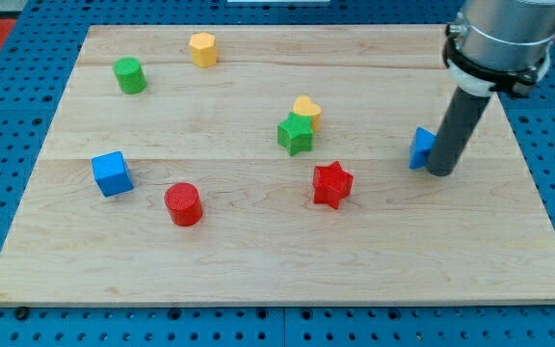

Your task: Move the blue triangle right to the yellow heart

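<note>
The blue triangle point(421, 147) lies on the wooden board at the view's right, partly hidden by my rod. My tip point(440, 173) rests on the board right against the triangle's right side. The yellow heart point(306, 109) sits near the board's middle, well to the left of the triangle, touching the green star point(295, 134) just below it.
A red star point(332, 184) lies below the green star. A red cylinder point(183, 203) and a blue cube point(112, 173) are at the lower left. A green cylinder point(129, 74) and a yellow hexagon point(202, 48) are at the upper left. The board's right edge point(538, 183) is near my rod.
</note>
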Controlling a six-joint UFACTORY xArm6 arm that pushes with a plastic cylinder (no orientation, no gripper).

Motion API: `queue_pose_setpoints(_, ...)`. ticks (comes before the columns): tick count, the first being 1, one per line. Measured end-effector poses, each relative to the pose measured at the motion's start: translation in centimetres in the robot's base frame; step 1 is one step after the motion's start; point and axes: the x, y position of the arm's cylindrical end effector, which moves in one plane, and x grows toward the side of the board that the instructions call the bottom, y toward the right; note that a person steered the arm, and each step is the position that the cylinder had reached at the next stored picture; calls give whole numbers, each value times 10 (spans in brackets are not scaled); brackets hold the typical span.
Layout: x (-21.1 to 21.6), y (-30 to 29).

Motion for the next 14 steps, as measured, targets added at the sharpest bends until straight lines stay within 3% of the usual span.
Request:
queue_pose_setpoints(4, -74, 38)
queue_pose_setpoints(7, -58, -8)
queue_pose_setpoints(12, -72, -83)
queue_pose_setpoints(14, -69, -81)
